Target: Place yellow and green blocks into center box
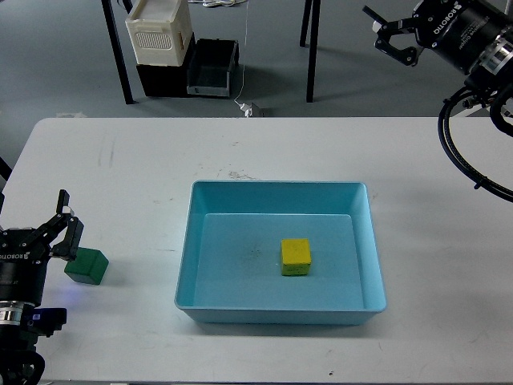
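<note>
yellow block in the box, green block outside it on the table

head view: yellow block resting flat on the floor of the blue box, right of centre and clear of every wall. green block on the white table, well left of the box, just beside the left gripper in the view, jaws apart, one finger overlapping the block's top left corner in the view, contact not clear. right gripper raised far beyond the table's back edge, jaws apart, empty. likely trouble: closing off-centre could catch only a corner of the green block, twisting it or nudging it toward the table's left edge. a shallow hold could also drop it short of the box, or clip the near wall during the carry and shift the box.
</note>
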Robot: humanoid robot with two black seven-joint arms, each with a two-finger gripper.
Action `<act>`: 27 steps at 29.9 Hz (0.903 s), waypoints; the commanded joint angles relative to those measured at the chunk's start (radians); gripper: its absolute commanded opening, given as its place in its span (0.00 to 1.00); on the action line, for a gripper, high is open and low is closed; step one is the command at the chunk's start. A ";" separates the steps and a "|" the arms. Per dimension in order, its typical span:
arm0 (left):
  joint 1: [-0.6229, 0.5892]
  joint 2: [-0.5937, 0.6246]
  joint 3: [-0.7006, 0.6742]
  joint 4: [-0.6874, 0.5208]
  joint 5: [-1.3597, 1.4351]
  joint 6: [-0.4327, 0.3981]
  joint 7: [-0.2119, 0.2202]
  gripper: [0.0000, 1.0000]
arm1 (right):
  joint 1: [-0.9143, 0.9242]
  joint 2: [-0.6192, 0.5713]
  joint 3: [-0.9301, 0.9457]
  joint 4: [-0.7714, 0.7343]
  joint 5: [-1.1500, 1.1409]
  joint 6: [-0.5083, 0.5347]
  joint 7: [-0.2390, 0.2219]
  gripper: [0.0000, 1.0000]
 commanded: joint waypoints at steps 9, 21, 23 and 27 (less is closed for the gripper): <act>0.008 0.013 -0.006 -0.050 0.001 0.000 -0.002 1.00 | -0.587 0.112 0.473 0.467 0.105 -0.085 -0.011 1.00; -0.028 0.007 -0.182 -0.032 0.000 0.000 -0.135 1.00 | -0.834 0.198 0.519 0.540 0.141 -0.199 -0.037 1.00; -0.053 0.012 -0.224 -0.010 0.003 0.000 -0.139 1.00 | -0.838 0.198 0.510 0.553 0.141 -0.232 -0.037 1.00; -0.143 0.016 -0.287 0.066 0.000 0.000 -0.157 1.00 | -0.850 0.207 0.476 0.557 0.138 -0.239 -0.037 1.00</act>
